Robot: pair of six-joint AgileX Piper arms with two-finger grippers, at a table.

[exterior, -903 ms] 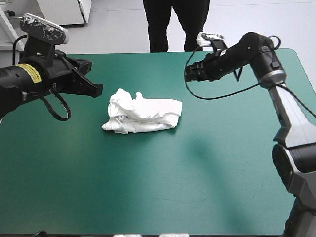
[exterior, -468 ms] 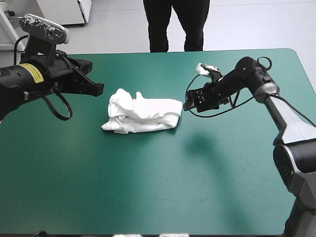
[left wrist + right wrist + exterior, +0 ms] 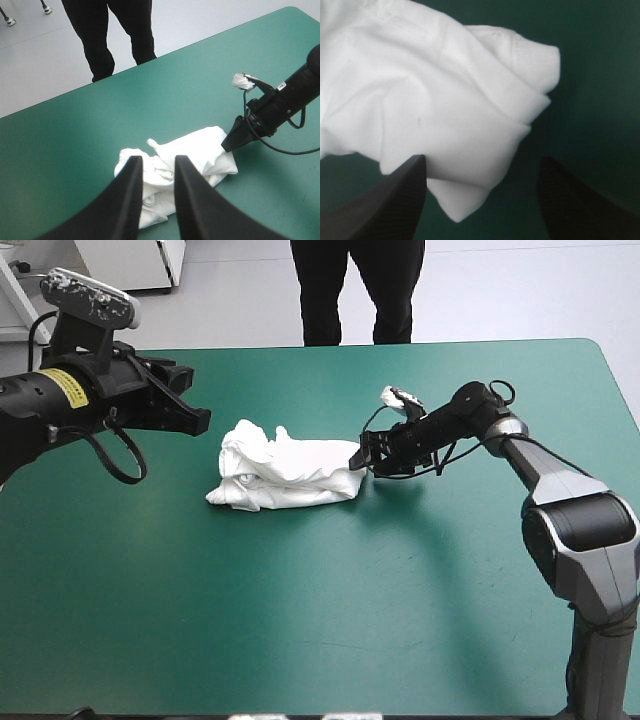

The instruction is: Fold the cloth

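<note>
Worktop [image 3: 300, 640], covered in teal-green, was occupied near its middle by the white T-shirt [image 3: 290, 478], which was left as a crumpled heap. At the heap's right-hand end the right gripper [image 3: 362, 458] was placed low, its jaws spread wide. A corner of the cloth was seen between them, and nothing was clamped. Slightly farther back, and apart from the heap on its left side, the left gripper [image 3: 196, 398] was held with its jaws parted by a narrow gap, and nothing was gripped.
</note>
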